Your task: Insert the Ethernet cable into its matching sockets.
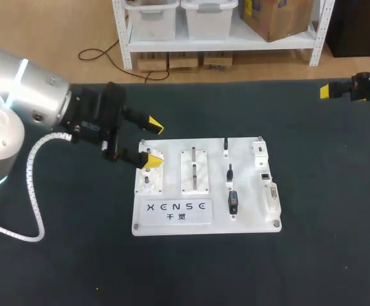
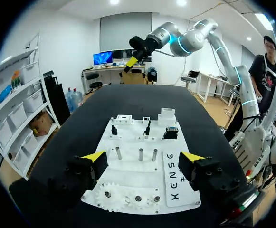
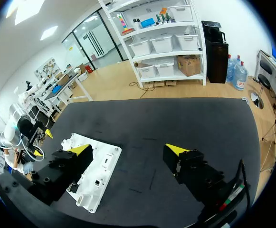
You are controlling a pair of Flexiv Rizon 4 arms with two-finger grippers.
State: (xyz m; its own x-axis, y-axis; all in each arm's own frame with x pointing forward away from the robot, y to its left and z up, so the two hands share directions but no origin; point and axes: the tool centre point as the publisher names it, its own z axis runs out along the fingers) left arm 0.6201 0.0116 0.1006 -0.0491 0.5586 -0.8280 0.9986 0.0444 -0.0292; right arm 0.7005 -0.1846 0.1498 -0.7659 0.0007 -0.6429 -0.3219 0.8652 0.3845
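Black connector plugs (image 1: pixel 230 172) stand in a row on the flat white board (image 1: pixel 251 213) — sockets (image 1: pixel 265 176) just beside.

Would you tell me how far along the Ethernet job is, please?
Done: nothing visible. In hand: nothing; both grippers are open and empty, left gripper over the gear end of the board, right gripper away from it. Left: grasping and inserting, all of it.

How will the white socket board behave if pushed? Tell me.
The white socket board looks rigid and flat, so it would probably slide whole, not flex. Low and wide, it seems unlikely to tip. Corner screws might fix it to the table; I cannot tell.
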